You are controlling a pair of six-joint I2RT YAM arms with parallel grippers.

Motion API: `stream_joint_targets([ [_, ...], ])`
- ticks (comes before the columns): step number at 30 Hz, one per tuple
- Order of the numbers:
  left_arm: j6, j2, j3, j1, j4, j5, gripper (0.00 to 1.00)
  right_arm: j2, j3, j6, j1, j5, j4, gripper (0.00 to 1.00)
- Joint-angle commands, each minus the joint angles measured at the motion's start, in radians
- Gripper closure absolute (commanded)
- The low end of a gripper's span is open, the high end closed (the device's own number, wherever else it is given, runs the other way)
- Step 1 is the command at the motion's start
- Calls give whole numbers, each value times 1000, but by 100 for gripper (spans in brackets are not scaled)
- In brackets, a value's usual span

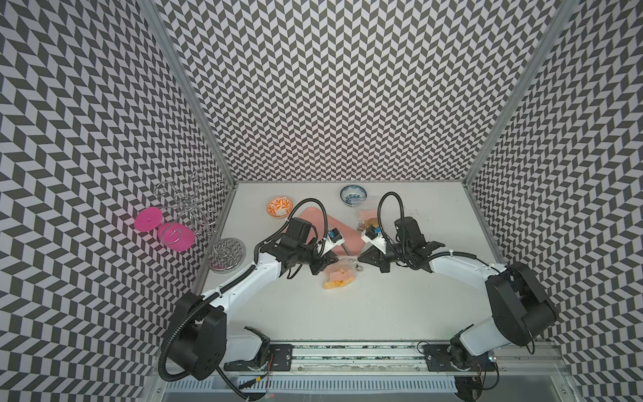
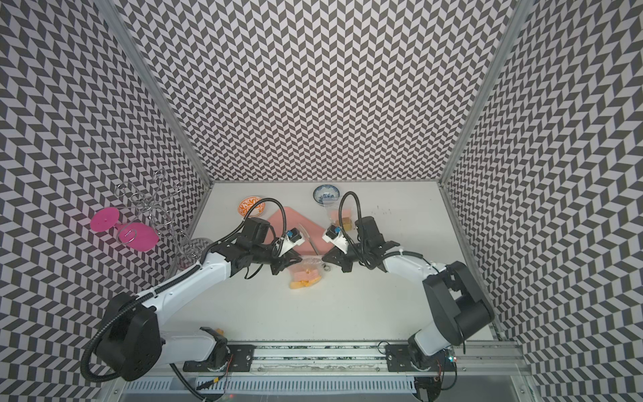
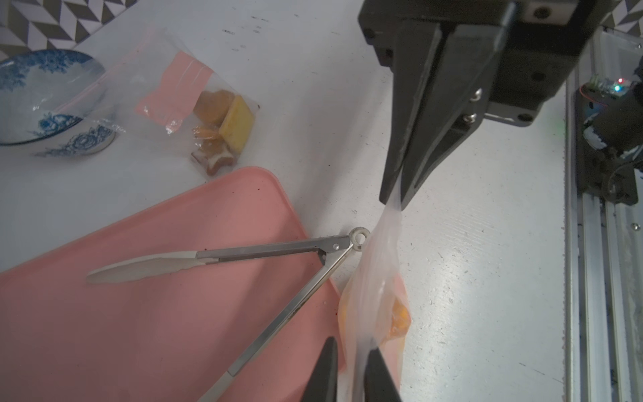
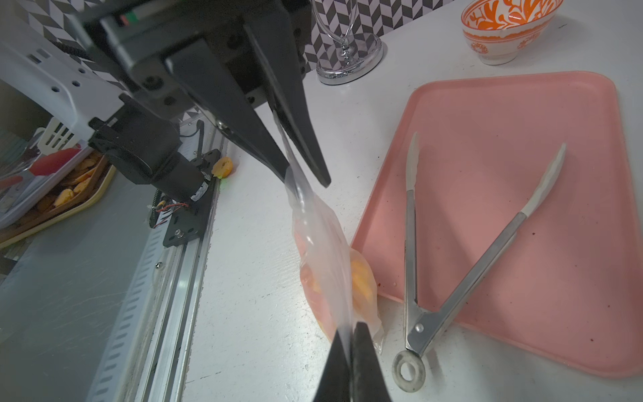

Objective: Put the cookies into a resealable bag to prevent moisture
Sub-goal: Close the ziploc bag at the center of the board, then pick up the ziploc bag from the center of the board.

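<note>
Chevron-patterned walls closed in a white worktop [image 1: 382,313]. Near its middle the right pincer [image 3: 392,203] was clamped on one end of the top edge of a clear resealable bag [image 4: 323,250]. The left pincer [image 4: 308,177] stood around the opposite end. Its jaws were drawn close with a narrow slit showing, and it could not be told whether they actually gripped the film.

In both top views the left pincer stood at 9 o'clock from the bag and the right at 3 o'clock. The edge's long axis therefore ran 9 to 3, with each arm equally near its own end. The yellow-orange cookies [image 1: 339,281] lay inside the bag, bunched toward 6 o'clock below that edge. The next step was probably to press the seal shut along that line.

At 12 o'clock lay a pink tray [image 4: 487,121] carrying metal tongs [image 3: 278,249]. Their hinge ring overhung the tray rim just beside the bag and could snag the film. At 1 o'clock lay a second clear bag [image 3: 195,90] holding brown and yellow cookies, with a blue-and-white bowl [image 1: 353,195] beyond it. An orange-patterned bowl [image 1: 279,207] sat at 11 o'clock, and a chrome wire stand [image 1: 224,254] at 9 o'clock, well apart.
</note>
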Motion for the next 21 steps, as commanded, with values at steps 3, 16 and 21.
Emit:
stream_joint_targets([
  [3, 37, -17, -5, 30, -49, 8, 100, -36, 2, -16, -12, 7, 7, 100],
  [16, 43, -67, -17, 81, -78, 25, 100, -53, -10, -10, -30, 12, 7, 100],
  [21, 39, -71, -8, 82, -79, 56, 100, -82, -14, 11, -31, -5, 6, 100],
])
